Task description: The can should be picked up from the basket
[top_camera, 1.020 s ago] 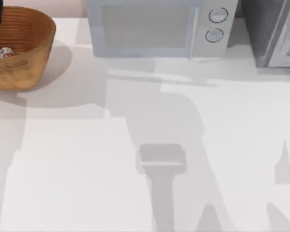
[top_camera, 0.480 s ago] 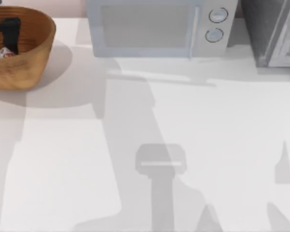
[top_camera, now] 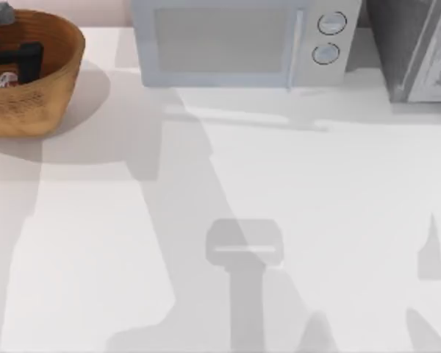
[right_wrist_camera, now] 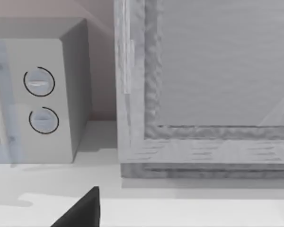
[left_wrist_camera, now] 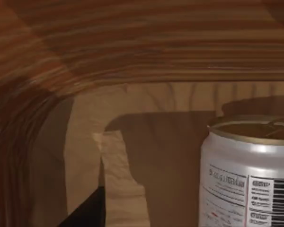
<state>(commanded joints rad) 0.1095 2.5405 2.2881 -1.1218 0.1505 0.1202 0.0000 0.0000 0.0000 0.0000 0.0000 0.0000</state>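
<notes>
The left gripper [top_camera: 11, 62] reaches into the basket [top_camera: 55, 92] at the frame's upper left, fingers spread wide beside the can [top_camera: 5, 80] standing on the basket floor, not yet clamped.

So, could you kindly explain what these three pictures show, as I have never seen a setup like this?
This is a simulated pair of AgileX arms at a white table. The top view looks down from above: a wicker basket stands at the far left, a grey microwave at the back, and another grey appliance at the far right. The left gripper reaches into the basket, beside the small can. The left wrist view comes from that arm's own camera: the can stands upright close by on the basket floor, not yet gripped. The right wrist view, from the idle right arm, faces the microwave and the other appliance.
</notes>
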